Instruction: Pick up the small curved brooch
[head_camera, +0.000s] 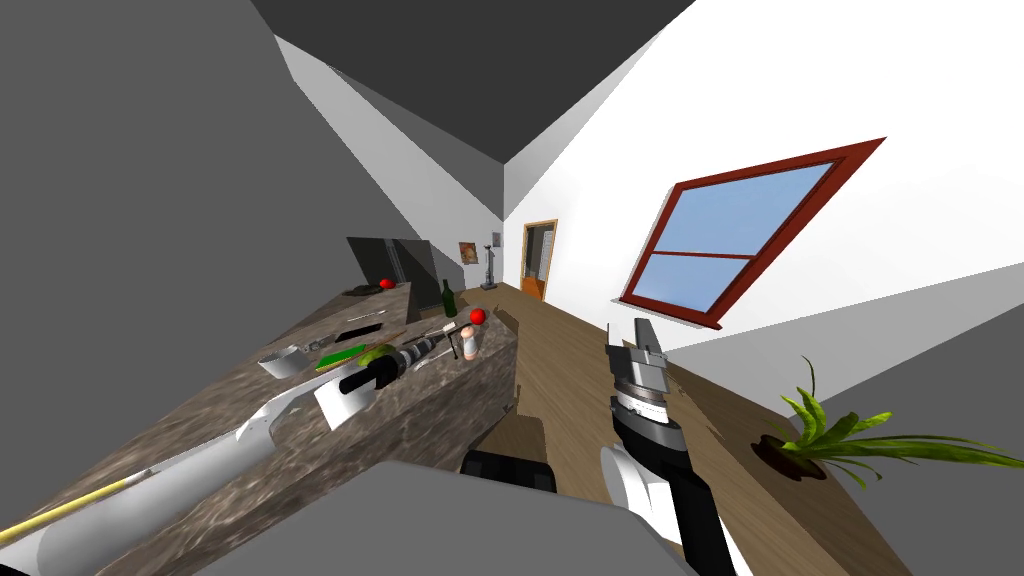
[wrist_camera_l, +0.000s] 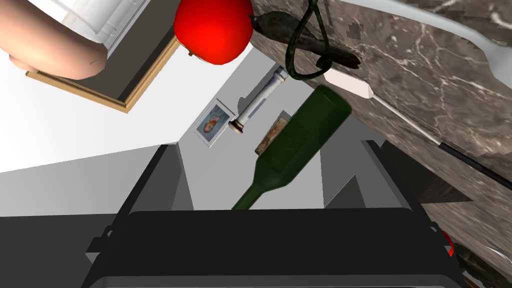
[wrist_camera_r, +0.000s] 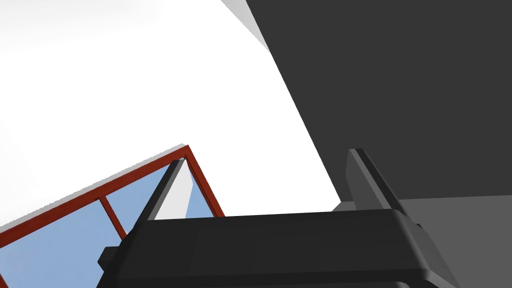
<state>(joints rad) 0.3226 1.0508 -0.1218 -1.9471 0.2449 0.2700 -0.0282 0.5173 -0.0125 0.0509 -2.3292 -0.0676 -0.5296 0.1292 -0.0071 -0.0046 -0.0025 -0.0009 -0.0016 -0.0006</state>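
we're mid-reach, our left gripper (wrist_camera_l: 270, 147) empty with fingers apart, low over the marble counter (wrist_camera_l: 425, 75), and the brooch (wrist_camera_l: 291, 52), which we take to be the thin dark loop on the near side of the green bottle (wrist_camera_l: 295, 145), lies ahead, so next we advance and centre on it; right gripper (head_camera: 645, 335) idles, fingers spread.

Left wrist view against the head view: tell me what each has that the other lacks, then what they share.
The left wrist view adds a dark looped item lying beyond the open left gripper. The head view adds the window, a potted plant and the open right gripper. Shared: the marbled counter, the green bottle and the red ball.
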